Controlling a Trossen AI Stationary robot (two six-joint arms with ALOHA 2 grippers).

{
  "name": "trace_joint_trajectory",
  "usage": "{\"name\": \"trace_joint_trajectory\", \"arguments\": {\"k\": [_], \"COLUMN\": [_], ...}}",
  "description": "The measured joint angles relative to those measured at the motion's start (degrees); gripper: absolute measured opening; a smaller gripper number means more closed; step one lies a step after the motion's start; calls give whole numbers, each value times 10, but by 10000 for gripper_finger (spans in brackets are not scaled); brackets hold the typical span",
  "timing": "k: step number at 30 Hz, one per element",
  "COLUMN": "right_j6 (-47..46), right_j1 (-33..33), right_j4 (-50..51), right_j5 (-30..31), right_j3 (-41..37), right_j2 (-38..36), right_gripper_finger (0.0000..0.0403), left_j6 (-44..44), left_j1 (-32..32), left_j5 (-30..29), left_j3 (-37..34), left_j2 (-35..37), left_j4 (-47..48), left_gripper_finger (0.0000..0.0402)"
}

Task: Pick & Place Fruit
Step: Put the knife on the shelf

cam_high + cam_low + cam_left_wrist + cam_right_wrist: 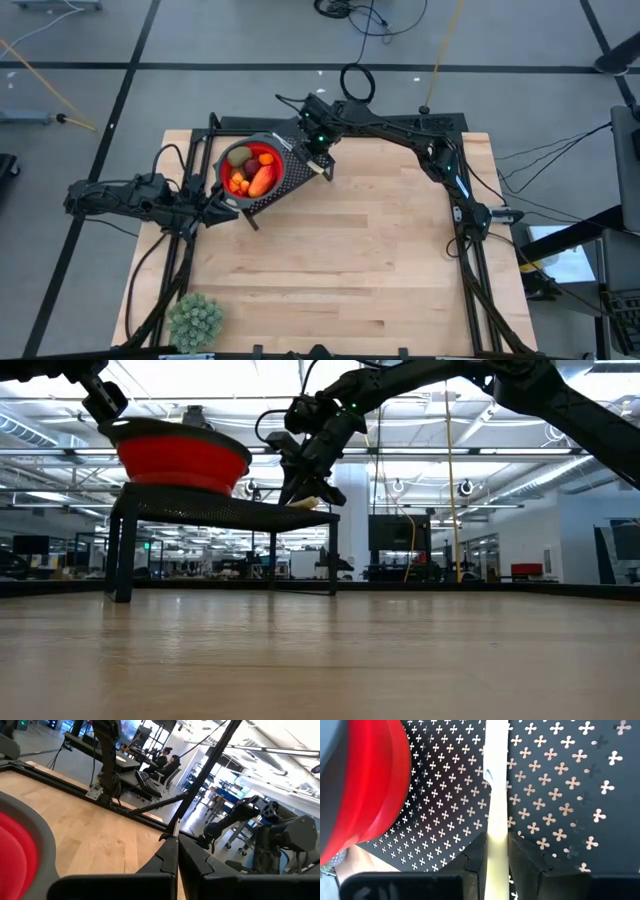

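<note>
Item: red bowl (pixel 250 168) of fruit (pixel 259 181) on perforated stand (pixel 292 176). Right fingers (pixel 496 851) pinch a pale strip (pixel 495 795) beside that bowl. Left fingers (pixel 176 865) shut, empty, at its rim. I'd lower the strip gently, clearing the rim.

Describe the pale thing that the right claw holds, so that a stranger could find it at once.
Start at the black perforated stand at the far side of the wooden table, where the red bowl of fruit sits. At the stand's right edge, the right claw pinches a thin pale yellow strip. It is the only cream-coloured piece there.
</note>
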State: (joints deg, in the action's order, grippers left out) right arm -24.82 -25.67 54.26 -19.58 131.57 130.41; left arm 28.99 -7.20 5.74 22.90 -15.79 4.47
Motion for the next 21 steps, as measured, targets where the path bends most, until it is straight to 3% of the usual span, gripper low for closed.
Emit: {"name": "trace_joint_trajectory", "arguments": {"k": [16, 21], "right_j6": [31, 25], "right_j1": [-1, -2], "right_j4": [-39, -38], "right_j5": [-2, 3], "right_j3": [0, 0], "right_j2": [0, 0], "right_gripper_finger": [61, 92], "left_j6": [0, 7], "left_j1": [0, 0], "left_j5": [0, 7], "left_j3": [0, 0], "left_j2": [0, 0], "left_j4": [0, 0], "left_gripper_finger": [7, 7]}}
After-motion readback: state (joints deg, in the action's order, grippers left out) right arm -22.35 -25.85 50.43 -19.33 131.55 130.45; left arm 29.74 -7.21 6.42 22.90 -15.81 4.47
